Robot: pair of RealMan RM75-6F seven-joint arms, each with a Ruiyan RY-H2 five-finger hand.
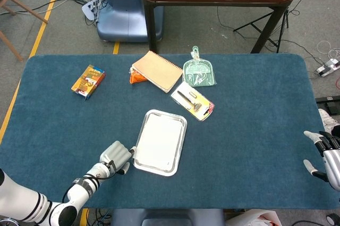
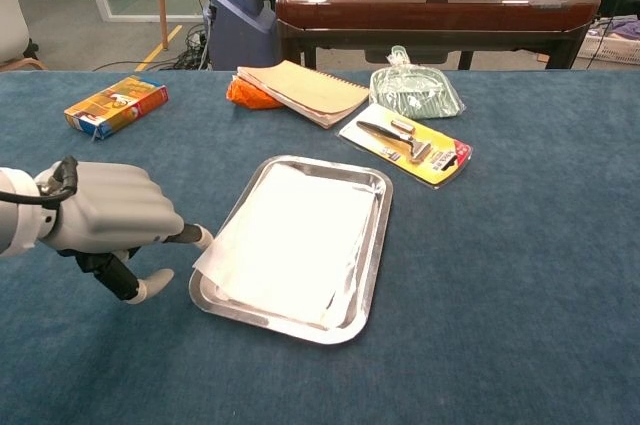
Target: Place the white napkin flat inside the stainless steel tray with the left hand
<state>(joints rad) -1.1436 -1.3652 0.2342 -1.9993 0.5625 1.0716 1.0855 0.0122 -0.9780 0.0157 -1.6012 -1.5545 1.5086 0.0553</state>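
The stainless steel tray (image 1: 180, 142) (image 2: 376, 245) lies in the middle of the blue table. The white napkin (image 1: 158, 140) (image 2: 295, 240) is spread flat inside it, with its near left corner lapping over the tray's rim. My left hand (image 1: 116, 157) (image 2: 108, 217) sits just left of the tray, back up, holding nothing. One outstretched finger (image 2: 195, 236) touches the tray's left edge by the napkin's corner, and the thumb hangs apart below it. My right hand (image 1: 324, 157) hovers empty at the table's right edge, fingers spread.
At the back lie a tan notebook (image 2: 305, 91) over an orange packet (image 2: 242, 95), a green bagged dustpan (image 2: 415, 91) and a yellow carded tool (image 2: 412, 148). An orange box (image 2: 116, 105) is at the back left. A brown table stands beyond.
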